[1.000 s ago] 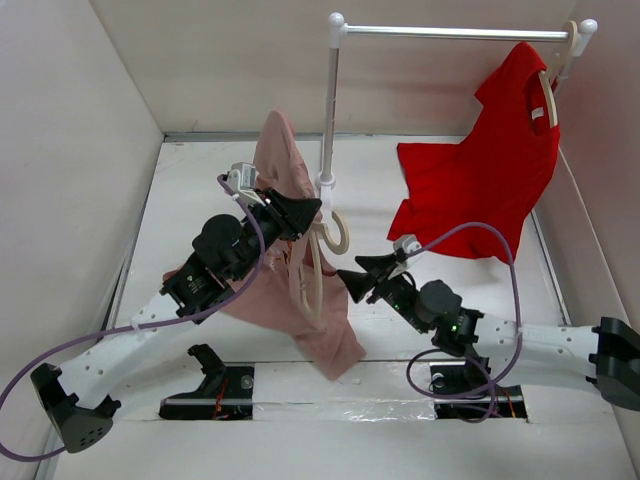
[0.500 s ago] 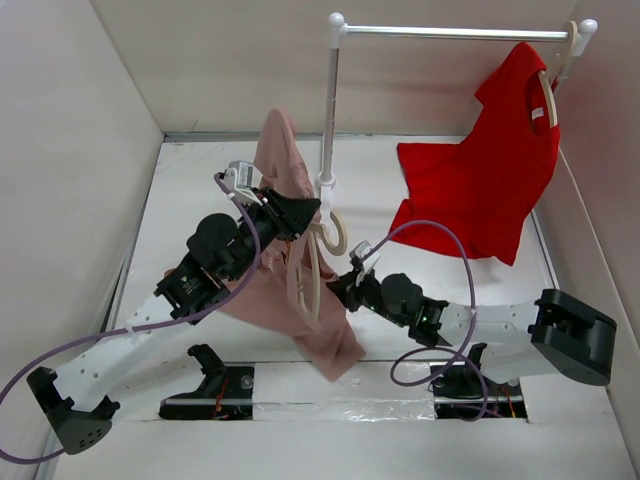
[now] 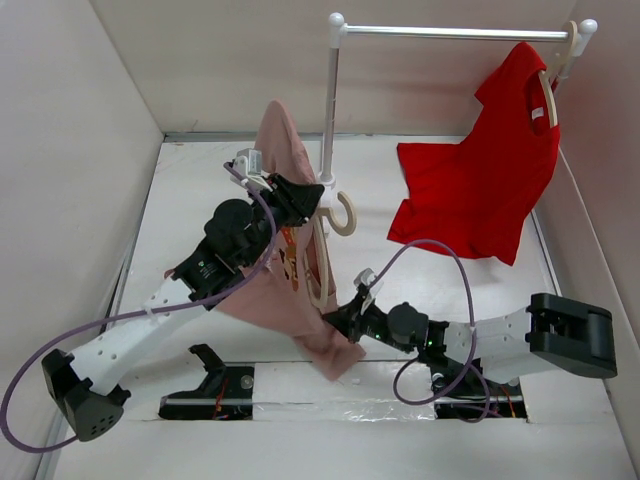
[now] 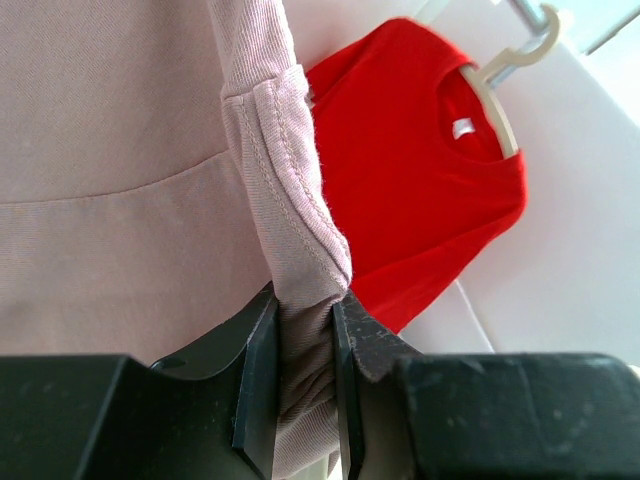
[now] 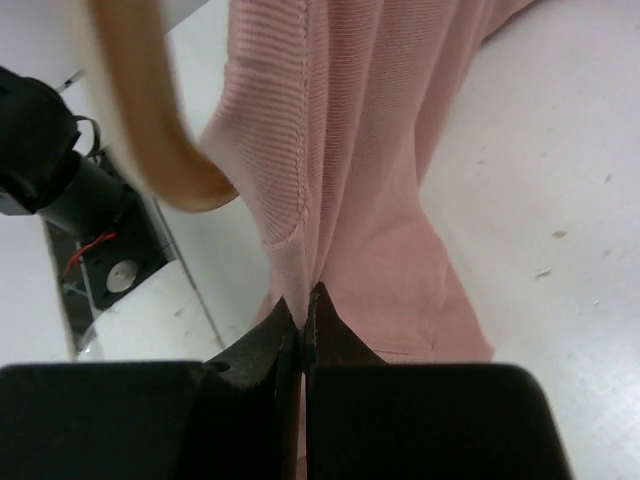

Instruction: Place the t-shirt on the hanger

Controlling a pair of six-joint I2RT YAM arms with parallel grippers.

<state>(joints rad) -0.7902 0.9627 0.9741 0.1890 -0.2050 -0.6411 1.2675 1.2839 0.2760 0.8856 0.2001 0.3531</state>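
Your t-shirt (image 3: 281,140) is up off the table (image 3: 200,180), a dusty pink drape of fine ribbed knit just left of the rack's post (image 3: 330,110). One bunched end peaks above the left arm. The rest falls in soft folds down to a lower corner near the front edge.

The hanger (image 3: 351,214) lies against the front of that cloth. It is pale, smooth and wood-look, and its curved shoulders loop downward over the pink. Its rounded hook sticks out to the right, just beside the left arm's fingers. You can't tell from here what is carrying it.

Your left gripper (image 4: 306,310) is clamped on the shirt, with a thick stitched fold of double-seamed fabric squeezed between its two black fingers. Your right gripper (image 5: 302,310) is low at the bottom of the drape. Its fingers are pressed almost together on a thin pinch of the same knit, right by a line of stitching, and the hanger's curve is blurred at the upper left of that view.

Beyond the post, a bright red shirt (image 3: 480,170) hangs from the rail (image 3: 450,32) on a matching hanger (image 3: 550,95), its hem spread on the white table. A purple cable (image 3: 450,255) arcs over your right arm.
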